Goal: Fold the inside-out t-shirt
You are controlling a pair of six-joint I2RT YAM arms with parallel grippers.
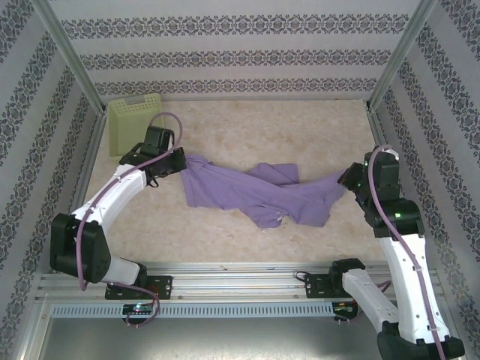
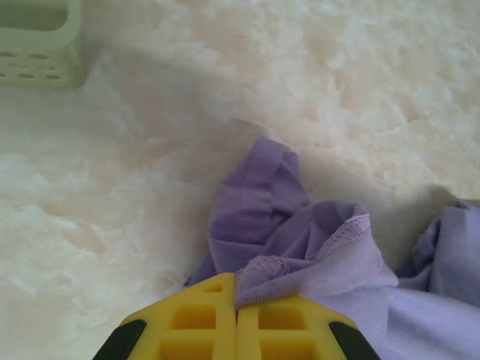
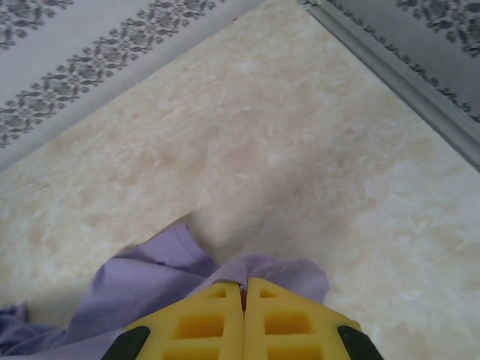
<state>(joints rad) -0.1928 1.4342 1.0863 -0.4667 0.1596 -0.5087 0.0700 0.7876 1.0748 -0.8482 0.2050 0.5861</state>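
We are holding the shirt [image 1: 255, 196] at both ends: our left tool [image 2: 237, 291] is pinching a hemmed edge with its jaws closed, and our right tool [image 3: 244, 285] is gripping a fold the same way. The shirt is lying stretched and rumpled across the surface [image 1: 225, 127], near the basket [image 1: 135, 124] at far left.

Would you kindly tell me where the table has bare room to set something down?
Bare table lies between the t-shirt and the back wall, right of the green basket, and between the t-shirt and the near rail. The middle is crowded by the stretched t-shirt.
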